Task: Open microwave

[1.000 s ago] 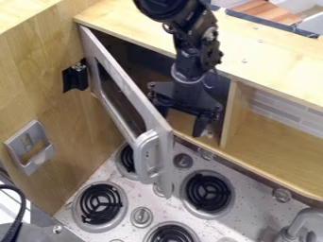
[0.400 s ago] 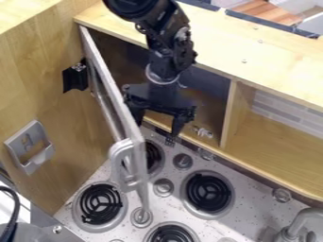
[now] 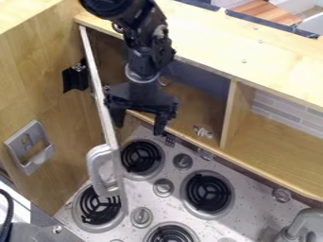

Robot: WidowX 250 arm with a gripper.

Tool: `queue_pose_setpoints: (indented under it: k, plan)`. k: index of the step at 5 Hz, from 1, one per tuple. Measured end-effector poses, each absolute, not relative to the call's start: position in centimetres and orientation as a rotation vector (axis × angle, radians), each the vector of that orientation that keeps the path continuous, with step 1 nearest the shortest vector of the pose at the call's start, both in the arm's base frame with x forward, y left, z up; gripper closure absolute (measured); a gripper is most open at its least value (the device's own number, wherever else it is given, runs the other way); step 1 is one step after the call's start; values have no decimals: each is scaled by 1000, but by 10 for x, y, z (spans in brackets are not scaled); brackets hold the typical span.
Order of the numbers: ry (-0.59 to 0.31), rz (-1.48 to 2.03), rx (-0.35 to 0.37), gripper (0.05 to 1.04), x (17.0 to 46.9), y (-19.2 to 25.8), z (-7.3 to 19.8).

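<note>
The door (image 3: pixel 103 111) of the microwave (image 3: pixel 199 78) stood open, running from ten o'clock toward seven, its handle (image 3: pixel 93 165) near eight, over a burner (image 3: pixel 95 213). The pincer (image 3: pixel 139 124) hung just beside the door, on its three o'clock side, fingers apart and pointing toward six.

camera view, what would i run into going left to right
metal wall holder → black bracket → gripper → small metal fitting → wooden divider → faucet
</note>
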State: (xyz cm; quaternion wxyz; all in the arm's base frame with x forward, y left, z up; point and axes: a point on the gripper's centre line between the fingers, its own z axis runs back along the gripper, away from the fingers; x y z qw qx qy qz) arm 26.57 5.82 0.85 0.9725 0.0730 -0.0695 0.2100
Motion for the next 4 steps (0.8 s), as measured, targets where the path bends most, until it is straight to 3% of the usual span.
queue_pose_setpoints:
  k: [4]
  plan:
    - [-111,440,151,85,258,64,7]
